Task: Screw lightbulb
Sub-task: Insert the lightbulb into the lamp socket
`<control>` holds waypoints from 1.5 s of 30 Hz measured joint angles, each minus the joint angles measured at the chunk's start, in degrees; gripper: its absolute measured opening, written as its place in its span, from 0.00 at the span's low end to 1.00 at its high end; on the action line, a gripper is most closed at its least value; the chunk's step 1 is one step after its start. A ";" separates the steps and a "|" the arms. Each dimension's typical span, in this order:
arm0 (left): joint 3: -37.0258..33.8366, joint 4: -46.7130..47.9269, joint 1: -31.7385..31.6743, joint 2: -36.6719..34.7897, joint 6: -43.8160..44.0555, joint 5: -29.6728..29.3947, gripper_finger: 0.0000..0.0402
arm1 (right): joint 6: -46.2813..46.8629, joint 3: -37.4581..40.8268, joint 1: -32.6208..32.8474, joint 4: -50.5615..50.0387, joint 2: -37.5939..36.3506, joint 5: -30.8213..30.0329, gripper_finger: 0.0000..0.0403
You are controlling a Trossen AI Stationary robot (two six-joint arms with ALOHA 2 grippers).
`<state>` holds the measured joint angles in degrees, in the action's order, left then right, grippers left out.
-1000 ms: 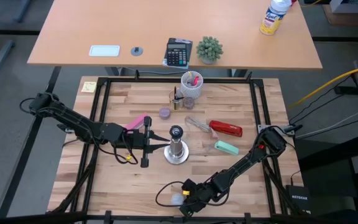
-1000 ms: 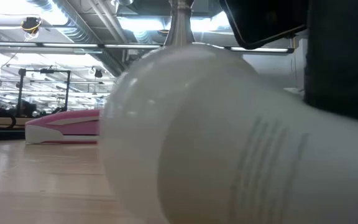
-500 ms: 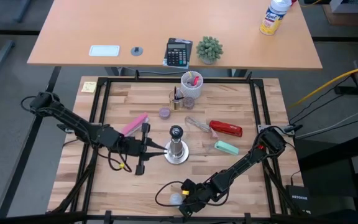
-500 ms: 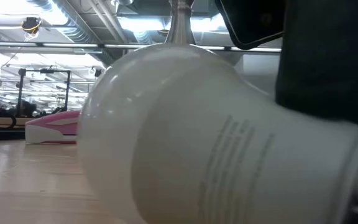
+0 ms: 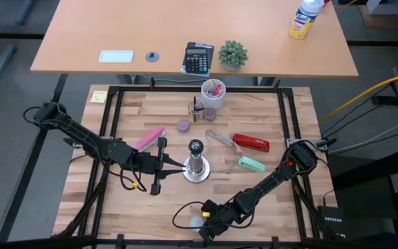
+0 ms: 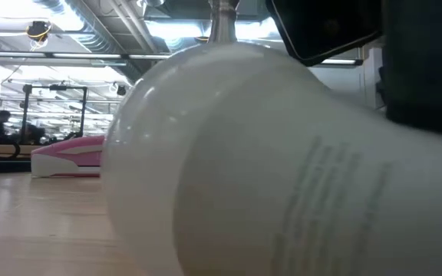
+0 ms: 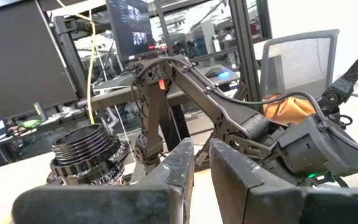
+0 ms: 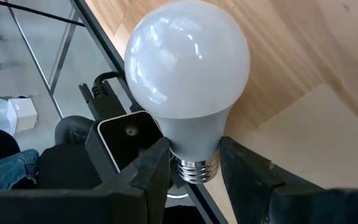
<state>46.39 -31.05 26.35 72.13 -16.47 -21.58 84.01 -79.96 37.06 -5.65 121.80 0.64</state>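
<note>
The white frosted lightbulb (image 8: 188, 56) is at the table's near edge, with my right gripper (image 8: 194, 163) shut on it. In the high view the lightbulb (image 5: 195, 221) shows just left of that gripper (image 5: 206, 220). In the low view the lightbulb (image 6: 282, 161) fills most of the picture. The silver socket stand (image 5: 197, 166) rests on its round base at mid-table. My left gripper (image 5: 178, 164) points level at the stand from the left and is shut on nothing. In the left wrist view the black threaded socket (image 7: 86, 149) stands beside that gripper (image 7: 202, 165). My right gripper pinches the bulb's grey neck (image 8: 191, 144), just above the silvery screw base (image 8: 194, 171), between its two fingers (image 8: 151, 171). The fingers slant down toward the near edge and lie across the neck. The globe points away from the gripper. Whether it rests on the table cannot be told.
A pink stapler (image 5: 150, 137) lies left of the stand. A red stapler (image 5: 251, 143) and a mint-green object (image 5: 251, 163) lie to its right. A purple cap (image 5: 183, 125) and a white cup (image 5: 213, 92) are farther back. The low camera (image 8: 126, 134) is right beside the bulb.
My left gripper has swung a little toward the table's near edge beside the stand and then kept still. The bulb has shifted slightly in the low view, with my right gripper staying shut on it.
</note>
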 joint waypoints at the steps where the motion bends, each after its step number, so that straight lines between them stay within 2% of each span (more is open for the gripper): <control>1: -0.01 0.02 0.00 -0.01 0.00 0.00 0.11 | -0.02 0.00 0.00 0.00 0.00 0.00 0.36; 12: 0.00 0.52 -0.02 -0.01 -0.02 -0.03 0.11 | -0.05 0.04 -0.09 -0.09 0.09 -0.09 0.64; 16: -0.01 0.50 -0.17 0.00 -0.02 -0.03 0.11 | -0.21 0.04 -0.07 1.43 0.09 -1.09 0.71; 22: -0.02 0.46 -0.20 -0.01 -0.02 -0.05 0.11 | -0.56 0.04 0.00 5.95 0.09 -1.11 0.72; 29: -0.01 0.43 -0.18 -0.01 0.14 -0.04 0.11 | -0.68 0.04 0.00 5.59 0.09 -1.22 0.72; 34: 0.00 0.44 0.42 0.01 4.00 -0.12 0.11 | -1.16 0.04 0.00 5.52 0.09 -1.28 0.72; 39: -0.01 0.82 4.30 0.00 10.83 -0.04 0.11 | -2.17 0.02 0.00 5.44 0.09 -1.70 0.72; 45: -0.02 5.43 12.95 -0.01 20.89 0.44 0.11 | -3.33 0.02 0.02 5.31 0.09 -2.60 0.72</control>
<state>46.37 -25.62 39.29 72.12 4.42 -21.15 80.67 -79.94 37.08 -0.34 121.89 -1.96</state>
